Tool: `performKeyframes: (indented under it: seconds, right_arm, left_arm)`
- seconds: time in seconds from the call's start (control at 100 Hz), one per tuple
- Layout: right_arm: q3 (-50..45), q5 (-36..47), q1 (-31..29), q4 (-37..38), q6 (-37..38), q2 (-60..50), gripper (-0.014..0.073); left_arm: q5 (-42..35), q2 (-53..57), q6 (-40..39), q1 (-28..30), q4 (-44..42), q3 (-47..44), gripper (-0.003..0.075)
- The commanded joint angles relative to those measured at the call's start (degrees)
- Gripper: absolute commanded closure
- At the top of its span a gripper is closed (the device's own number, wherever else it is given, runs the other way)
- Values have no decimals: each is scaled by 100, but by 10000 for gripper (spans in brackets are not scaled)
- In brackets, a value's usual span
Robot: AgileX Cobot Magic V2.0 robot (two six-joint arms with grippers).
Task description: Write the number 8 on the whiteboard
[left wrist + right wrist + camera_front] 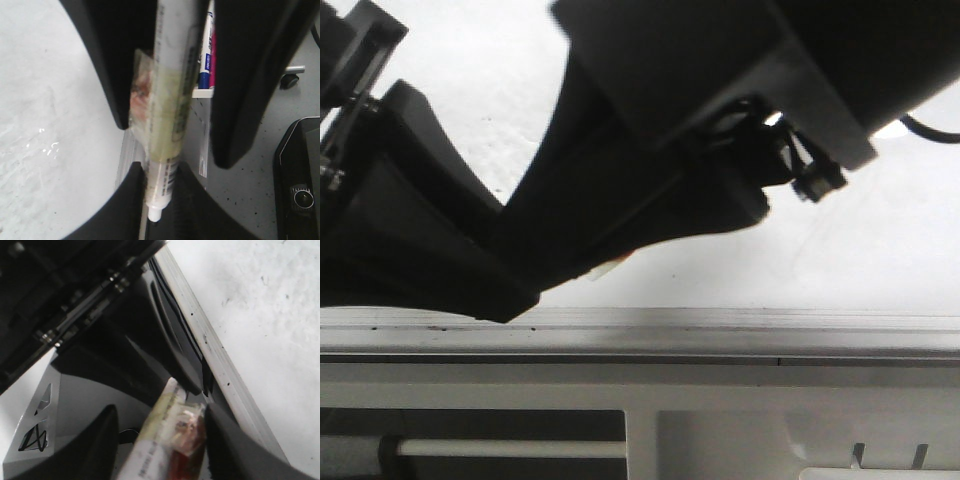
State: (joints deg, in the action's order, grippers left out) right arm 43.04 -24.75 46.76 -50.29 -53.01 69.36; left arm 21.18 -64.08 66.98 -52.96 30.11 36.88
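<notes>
Left wrist view: left claw (160, 200) grips a marker (170, 105) lengthwise between its fingers, above the whiteboard (45, 125); right claw's state unclear.

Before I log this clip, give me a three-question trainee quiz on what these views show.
1. True or false: a finished number 8 shows on the visible part of the whiteboard.
2. In the left wrist view, what sits between the left fingers? A) an eraser B) a white marker wrapped in tape C) a cloth
3. In the front view, what runs along the whiteboard's near edge?

Key
1. False: no drawn figure is visible, though the arms hide much of the board.
2. B
3. A grey metal rail.
</notes>
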Motion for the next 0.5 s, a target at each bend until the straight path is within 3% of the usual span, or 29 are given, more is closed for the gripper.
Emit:
performKeyframes:
  seconds: [0.0, 0.14, 0.49]
  right_arm:
    - [189, 124, 13, -219, -45, -99, 437]
    - [189, 34, 13, -219, -45, -99, 548]
    - [189, 60, 13, -219, -45, -216, 641]
  left_arm:
    - [-290, 117, -34, -49, 244, 180, 741]
    - [-280, 117, -34, -49, 284, 180, 741]
    - [-258, 126, -34, -49, 501, 180, 726]
